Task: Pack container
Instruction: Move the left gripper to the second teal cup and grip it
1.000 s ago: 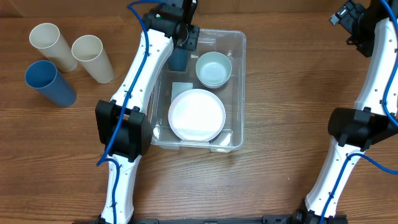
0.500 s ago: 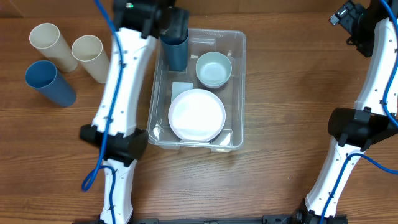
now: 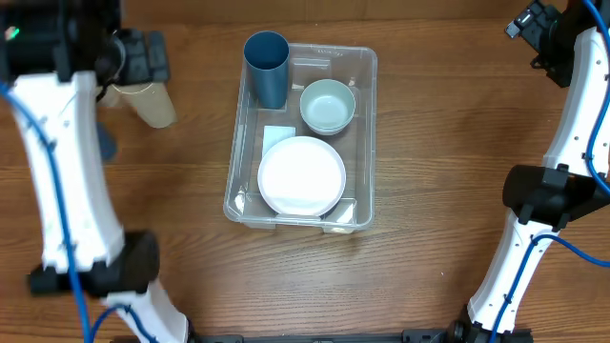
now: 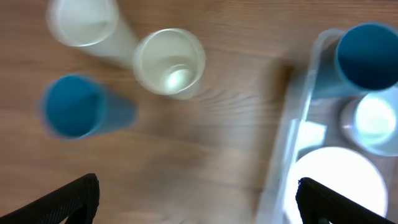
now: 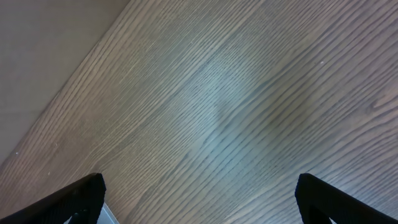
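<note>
The clear container [image 3: 369,143] stands mid-table with a white label [image 3: 278,136] on its bottom. In it stand a blue cup [image 3: 267,67] at the far left corner, a pale bowl [image 3: 327,105] and a white plate [image 3: 301,176]. My left gripper [image 3: 143,55] is open and empty, high above the loose cups left of the container. Its wrist view shows its gripper [image 4: 198,202] over bare wood, two cream cups [image 4: 169,62] [image 4: 84,22], a blue cup [image 4: 74,106] and the container's rim [image 4: 292,143]. My right gripper [image 3: 534,29] is open and empty at the far right.
In the overhead view one cream cup [image 3: 152,105] shows below my left arm, which hides most of the other loose cups. The right wrist view shows its gripper [image 5: 199,199] over bare wood near the table's back edge [image 5: 62,93].
My left gripper has let go of the blue cup in the container's far left corner and swung left, to above the loose cups. The right arm has not moved.
</note>
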